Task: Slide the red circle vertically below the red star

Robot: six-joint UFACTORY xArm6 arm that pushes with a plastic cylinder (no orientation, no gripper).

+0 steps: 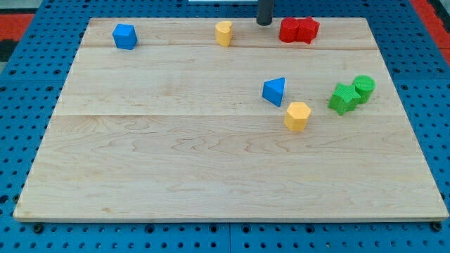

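Note:
Two red blocks sit touching each other near the board's top edge, right of centre. The left one looks like the red circle (289, 30) and the right one like the red star (308, 29). My tip (264, 23) stands just to the left of the red circle, close to it with a small gap, at the board's top edge. Only the lower end of the dark rod shows; the rest is cut off by the view's top.
A yellow block (223, 33) lies left of my tip and a blue block (124, 36) at the top left. A blue triangle (275, 91) and a yellow hexagon (297, 116) sit mid-right. Two green blocks (343, 98) (364, 88) touch at the right. The wooden board (176, 176) rests on a blue pegboard.

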